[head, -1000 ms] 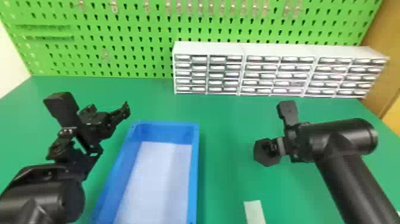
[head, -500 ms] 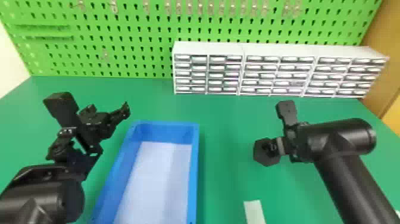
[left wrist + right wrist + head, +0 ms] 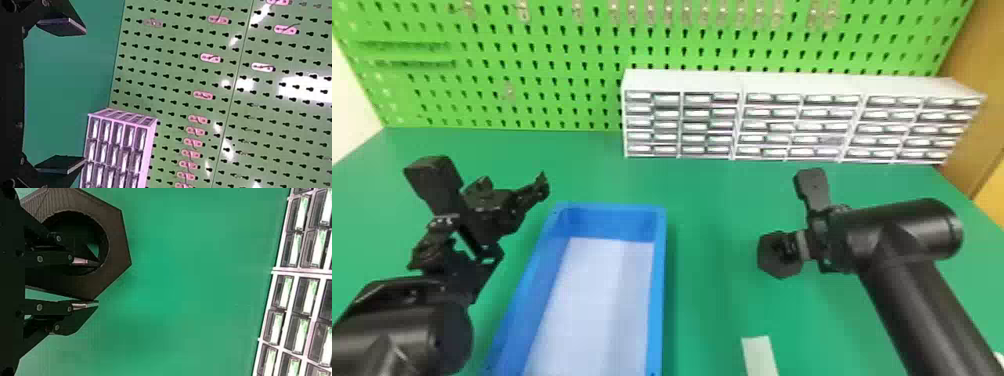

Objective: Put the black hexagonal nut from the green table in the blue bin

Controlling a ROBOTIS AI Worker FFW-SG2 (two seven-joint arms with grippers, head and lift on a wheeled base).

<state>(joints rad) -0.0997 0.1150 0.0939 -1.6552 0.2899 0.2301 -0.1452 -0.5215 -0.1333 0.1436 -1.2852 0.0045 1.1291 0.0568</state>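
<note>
I have the black hexagonal nut (image 3: 118, 246) in my right jaws, over the right part of the green counter (image 3: 712, 200). One jaw goes into the big hole and the other sits outside, so I pinch just one side of the ring. They are only a little way apart, with that side between them. I think I hold it like this because the whole nut is wide, but one side is thin and easy to grip. It could swing or tip, though.

The blue bin (image 3: 612, 222) sits between my two arms, well to the left of the nut, so I should carry it left and let go over the middle. My left jaws are spread wide with nothing in them, on the bin's left side, out of the way.
</note>
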